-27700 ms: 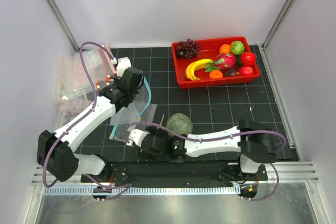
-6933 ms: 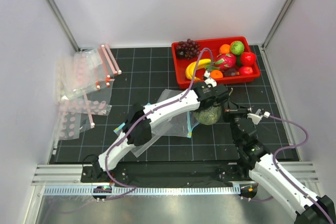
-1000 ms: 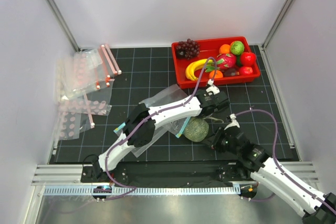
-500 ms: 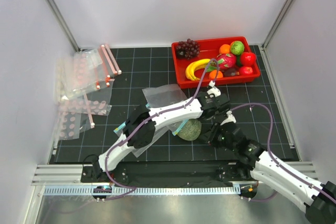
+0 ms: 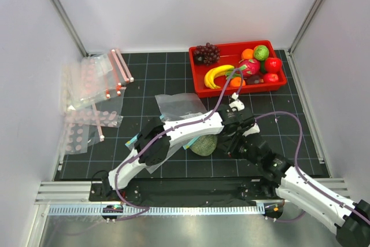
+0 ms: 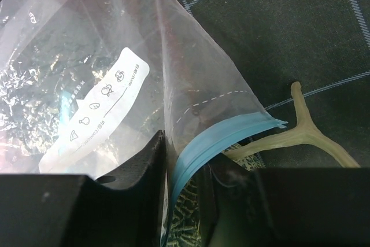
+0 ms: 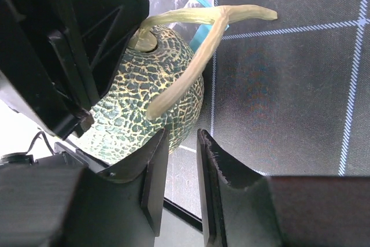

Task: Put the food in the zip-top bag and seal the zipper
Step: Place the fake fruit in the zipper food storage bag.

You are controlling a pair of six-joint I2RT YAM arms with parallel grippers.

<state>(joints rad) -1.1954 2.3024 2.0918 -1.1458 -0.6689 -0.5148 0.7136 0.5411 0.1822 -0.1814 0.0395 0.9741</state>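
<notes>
**Melon at the bag's mouth, both grippers loose**

The green netted melon [image 7: 130, 105] sits on the black grid mat [image 7: 289, 114], right at the mouth of the clear zip-top bag [image 6: 110, 39]. The teal-blue zipper [image 6: 228, 132] drapes across its top. Whether any of the fruit has passed the lip cannot be told. Its pale forked stem [image 7: 191, 44] points away from the bag.

The left gripper [image 6: 182, 163] reaches across from its own side. Its jaws stand a little apart with the zipper strip running through the gap, and melon skin shows beneath, so the strip looks loose, not clamped. It is probably there to keep the upper lip raised above the fruit.

The right gripper [image 7: 182, 143] is low on the mat. It is narrowly parted and grasps nothing, and one finger [image 7: 155, 169] is against the melon's outer side. That looks like a place to push from, towards the opening.

The banana [image 5: 215, 74] and a red round fruit [image 5: 273, 64] lie in the red tray [image 5: 199, 92], well apart from the bag. Most of the task looks undone, and the zipper is unsealed.
</notes>
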